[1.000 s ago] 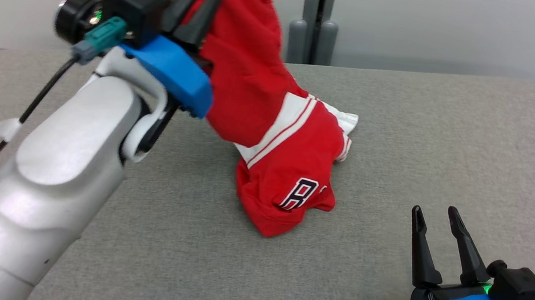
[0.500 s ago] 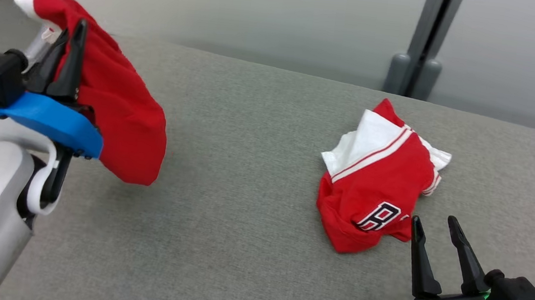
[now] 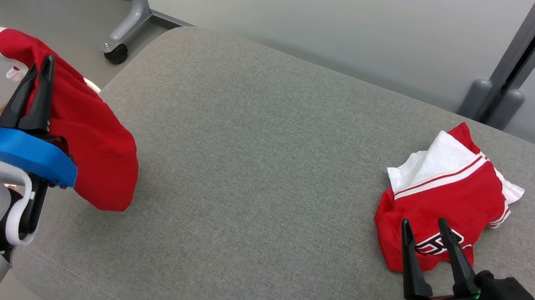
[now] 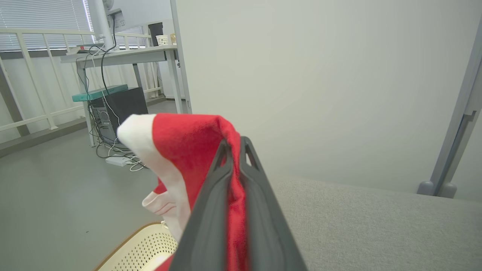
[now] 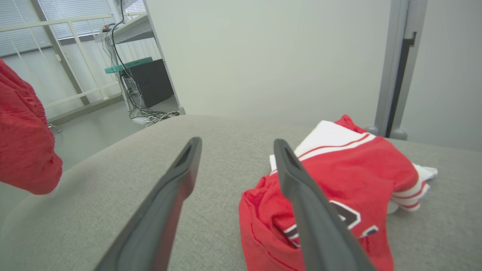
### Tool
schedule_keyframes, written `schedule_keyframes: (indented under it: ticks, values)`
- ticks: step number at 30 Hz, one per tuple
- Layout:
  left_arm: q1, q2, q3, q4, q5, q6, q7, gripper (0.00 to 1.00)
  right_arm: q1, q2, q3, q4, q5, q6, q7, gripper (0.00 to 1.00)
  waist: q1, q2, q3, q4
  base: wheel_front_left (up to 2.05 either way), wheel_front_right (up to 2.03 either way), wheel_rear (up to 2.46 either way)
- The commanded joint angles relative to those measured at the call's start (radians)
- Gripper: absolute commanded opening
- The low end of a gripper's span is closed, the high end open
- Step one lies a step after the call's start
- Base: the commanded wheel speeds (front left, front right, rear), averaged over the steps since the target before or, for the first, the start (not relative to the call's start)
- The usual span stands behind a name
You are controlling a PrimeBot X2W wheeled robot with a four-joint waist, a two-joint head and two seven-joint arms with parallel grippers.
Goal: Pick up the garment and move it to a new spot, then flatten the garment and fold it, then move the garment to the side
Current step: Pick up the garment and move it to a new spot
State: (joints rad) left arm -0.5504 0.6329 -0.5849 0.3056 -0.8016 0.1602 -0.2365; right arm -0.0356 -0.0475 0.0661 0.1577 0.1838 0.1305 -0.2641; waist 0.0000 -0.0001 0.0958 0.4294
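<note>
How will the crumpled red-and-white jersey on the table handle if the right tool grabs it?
Probably floppy: the jersey lies bunched in soft folds, and the red garment droops from the shut left tool. Likely light; a pinch on one fold may lift only part, the rest trailing.

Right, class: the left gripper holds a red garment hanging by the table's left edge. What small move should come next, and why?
Probably swing the red garment inward over the grey table and lower it. The left gripper is shut on it, and the cloth hangs at the table's left edge, where it cannot be flattened. The right gripper is open near the other garment.
</note>
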Motion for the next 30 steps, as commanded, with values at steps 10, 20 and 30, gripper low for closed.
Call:
schedule_keyframes:
  ticks: [10,20,30]
  values:
    - [-0.043,0.028,0.046,0.002,-0.014,0.004,-0.013,0.00,-0.015,-0.006,0.011,-0.017,-0.024,0.000,-0.001,1.00,0.0000,0.0001,0.044,-0.024,0.00,0.00,0.00]
    - [-0.223,0.057,0.131,0.103,-0.007,-0.033,-0.023,0.00,-0.066,-0.017,-0.015,-0.127,-0.090,0.000,-0.001,1.00,0.0000,0.0001,0.197,-0.153,0.00,0.00,0.00]
    - [-0.349,0.053,0.239,0.294,0.022,-0.081,-0.029,0.00,-0.079,-0.037,-0.053,-0.244,-0.125,0.000,0.009,1.00,0.0000,0.0001,0.325,-0.253,0.00,0.00,0.00]
